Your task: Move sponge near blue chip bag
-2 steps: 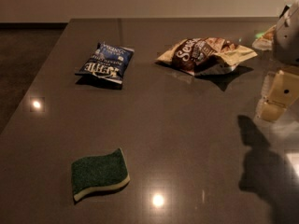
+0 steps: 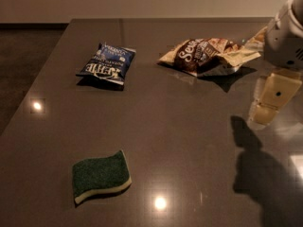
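Note:
The sponge (image 2: 101, 176), dark green on top with a pale foam layer, lies flat at the front left of the dark table (image 2: 180, 126). The blue chip bag (image 2: 107, 63) lies at the back left, well beyond the sponge. My gripper (image 2: 265, 115) hangs above the table at the right edge of the camera view, far to the right of both the sponge and the blue bag. It holds nothing that I can see. Its shadow falls on the table below it.
A larger brown-and-tan snack bag (image 2: 208, 55) lies at the back right, just behind and left of my arm (image 2: 286, 37). The table's left edge runs diagonally past the blue bag, with dark floor (image 2: 23, 65) beyond it.
My arm and gripper have shifted slightly to the left into the view. The sponge and both bags have not moved.

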`<action>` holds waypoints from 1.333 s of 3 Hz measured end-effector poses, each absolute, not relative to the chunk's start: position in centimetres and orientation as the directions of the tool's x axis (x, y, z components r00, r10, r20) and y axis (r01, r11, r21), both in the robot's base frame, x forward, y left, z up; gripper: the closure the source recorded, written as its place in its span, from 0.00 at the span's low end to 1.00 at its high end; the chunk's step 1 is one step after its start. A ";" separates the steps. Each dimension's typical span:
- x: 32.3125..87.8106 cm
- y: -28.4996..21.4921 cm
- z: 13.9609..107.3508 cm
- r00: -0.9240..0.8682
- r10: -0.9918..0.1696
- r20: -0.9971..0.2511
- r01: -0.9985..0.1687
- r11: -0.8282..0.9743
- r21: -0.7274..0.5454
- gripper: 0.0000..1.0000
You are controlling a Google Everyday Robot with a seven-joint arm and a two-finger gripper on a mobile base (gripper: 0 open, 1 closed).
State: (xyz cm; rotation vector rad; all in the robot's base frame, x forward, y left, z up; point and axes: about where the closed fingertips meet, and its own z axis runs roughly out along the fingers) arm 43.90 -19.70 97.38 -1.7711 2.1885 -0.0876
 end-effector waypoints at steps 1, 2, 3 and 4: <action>43.7 -15.8 96.2 -0.070 -0.978 -0.199 -0.961 0.120 -0.250 0.00; 42.5 -11.9 94.1 0.042 -0.979 -0.201 -0.978 0.001 -0.209 0.00; 39.8 -7.6 92.0 0.159 -0.961 -0.226 -0.979 -0.125 -0.158 0.00; 36.4 -3.5 90.3 0.254 -0.932 -0.257 -0.965 -0.229 -0.124 0.00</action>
